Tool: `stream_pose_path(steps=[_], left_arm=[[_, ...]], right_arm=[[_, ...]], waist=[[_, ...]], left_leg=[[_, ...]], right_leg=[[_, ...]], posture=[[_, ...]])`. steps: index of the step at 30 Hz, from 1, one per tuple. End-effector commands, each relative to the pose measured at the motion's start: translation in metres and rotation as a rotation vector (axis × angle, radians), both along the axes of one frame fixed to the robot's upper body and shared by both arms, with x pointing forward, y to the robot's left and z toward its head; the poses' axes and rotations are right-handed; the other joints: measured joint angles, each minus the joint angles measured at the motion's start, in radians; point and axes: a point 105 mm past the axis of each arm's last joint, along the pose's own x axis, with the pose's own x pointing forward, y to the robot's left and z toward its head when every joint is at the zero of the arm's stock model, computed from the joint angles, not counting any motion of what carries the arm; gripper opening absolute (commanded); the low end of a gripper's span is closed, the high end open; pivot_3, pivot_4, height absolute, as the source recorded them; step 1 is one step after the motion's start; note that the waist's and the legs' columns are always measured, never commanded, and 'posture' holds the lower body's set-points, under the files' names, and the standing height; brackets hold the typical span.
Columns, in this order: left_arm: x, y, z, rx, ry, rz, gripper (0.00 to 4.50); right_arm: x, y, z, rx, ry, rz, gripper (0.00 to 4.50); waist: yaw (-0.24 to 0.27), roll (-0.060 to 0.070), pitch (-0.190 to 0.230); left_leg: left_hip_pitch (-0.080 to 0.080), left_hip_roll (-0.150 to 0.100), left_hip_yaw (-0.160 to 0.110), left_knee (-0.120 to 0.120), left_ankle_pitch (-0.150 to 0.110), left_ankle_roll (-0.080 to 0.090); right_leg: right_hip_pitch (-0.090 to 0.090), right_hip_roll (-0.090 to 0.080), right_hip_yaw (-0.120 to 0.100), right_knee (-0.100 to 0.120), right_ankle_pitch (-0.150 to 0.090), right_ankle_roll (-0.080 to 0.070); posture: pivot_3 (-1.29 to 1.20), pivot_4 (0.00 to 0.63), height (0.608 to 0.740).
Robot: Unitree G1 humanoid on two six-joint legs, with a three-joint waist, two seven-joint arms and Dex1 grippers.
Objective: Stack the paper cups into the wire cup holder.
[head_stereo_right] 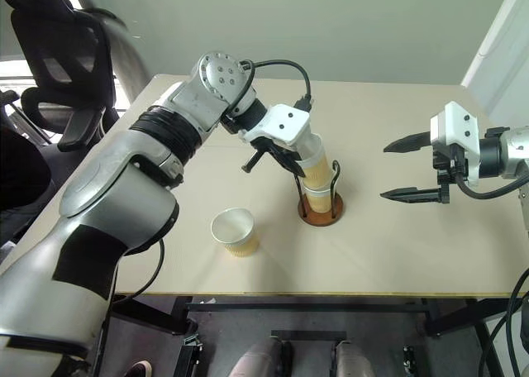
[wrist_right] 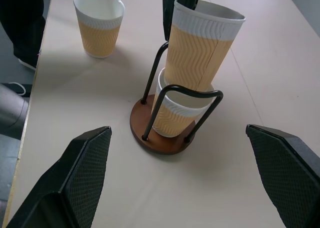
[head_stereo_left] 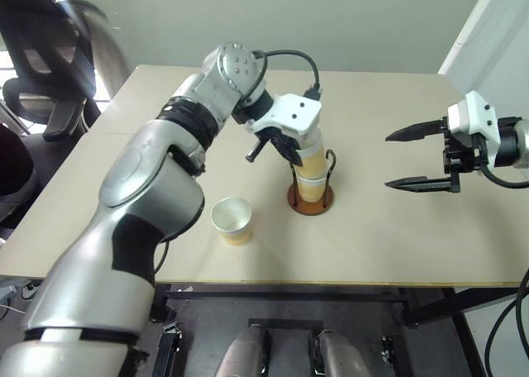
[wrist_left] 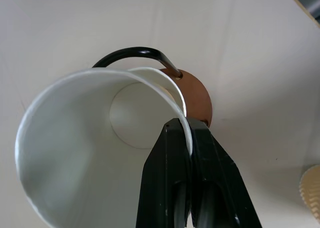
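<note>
Paper, thin and corrugated tan-yellow with a rolled white rim: the tapered cup point(wrist_right: 200, 48) pinched by its rim wall in my left gripper point(wrist_left: 187, 138) looks light and easily crushed, so the rim seems the stiffest place to hold as it sits part-way into the matching cup point(wrist_right: 172, 118) already seated in the black-wire, reddish-brown-based cup holder point(wrist_right: 160, 138). A third such cup point(head_stereo_left: 232, 220) stands alone on the beige table point(head_stereo_left: 397, 236) near the holder, while my right gripper point(head_stereo_left: 420, 157) hangs well apart with fingers spread wide and empty. I can't make out how deep the held cup has nested, since the lower cup's wall hides its bottom.
</note>
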Motion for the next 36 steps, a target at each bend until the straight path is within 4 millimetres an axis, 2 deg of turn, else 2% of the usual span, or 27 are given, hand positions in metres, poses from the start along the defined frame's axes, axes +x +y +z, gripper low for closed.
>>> stream_pose_path(steps=[1, 7, 10, 21, 26, 30, 36], left_arm=[[-0.003, 0.0, 0.005, 0.002, -0.01, -0.036, 0.04], [-0.002, -0.001, 0.004, 0.005, -0.026, -0.044, 0.04], [-0.001, -0.001, 0.003, 0.011, -0.024, -0.035, 0.59], [-0.003, -0.006, 0.011, -0.023, -0.046, -0.06, 4.39], [-0.004, -0.005, 0.03, -0.114, -0.043, -0.037, 4.45], [-0.004, 0.008, 0.043, -0.138, -0.073, -0.018, 4.45], [-0.003, 0.038, 0.039, -0.042, -0.098, 0.014, 4.45]], right_arm=[[-0.006, 0.001, 0.019, -0.002, -0.074, 0.017, 4.46], [-0.006, 0.001, 0.02, -0.009, -0.076, 0.016, 4.46], [-0.007, 0.0, 0.019, -0.013, -0.074, 0.014, 4.46], [-0.006, -0.002, 0.017, -0.028, -0.07, 0.008, 4.46], [-0.01, -0.002, 0.015, -0.036, -0.039, 0.008, 4.46], [-0.016, -0.004, 0.01, -0.073, 0.047, -0.004, 4.46], [-0.015, -0.006, 0.011, -0.088, 0.07, -0.017, 4.46]], waist=[[0.0, 0.0, 0.0], [0.0, 0.0, 0.0], [0.0, 0.0, 0.0], [0.0, 0.0, 0.0], [0.0, 0.0, 0.0], [-0.001, 0.0, 0.0], [-0.003, 0.0, 0.0]], left_leg=[[0.0, 0.0, 0.0, 0.0, 0.0, 0.0], [0.0, 0.0, 0.0, 0.0, 0.0, 0.0], [0.0, 0.0, 0.0, 0.0, -0.001, 0.0], [0.0, 0.0, 0.0, 0.0, -0.001, 0.0], [0.0, 0.0, 0.0, -0.001, -0.002, 0.0], [-0.001, 0.0, 0.0, -0.001, -0.002, 0.0], [0.0, 0.0, 0.0, -0.001, -0.003, -0.002]], right_leg=[[0.0, 0.0, 0.0, 0.0, 0.0, 0.0], [0.0, 0.0, 0.0, 0.0, -0.001, 0.0], [0.0, 0.0, 0.0, 0.0, -0.001, 0.0], [0.0, 0.0, 0.0, 0.0, -0.001, 0.001], [0.0, 0.0, 0.0, 0.0, -0.001, 0.001], [-0.001, 0.0, 0.0, 0.0, -0.002, 0.0], [-0.001, 0.0, 0.0, 0.0, -0.004, 0.001]], posture=[[0.0, 0.15, 0.74], [0.0, 0.15, 0.74], [0.0, 0.15, 0.74], [0.0, 0.15, 0.74], [0.0, 0.15, 0.74], [0.0, 0.15, 0.74], [0.0, 0.15, 0.74]])
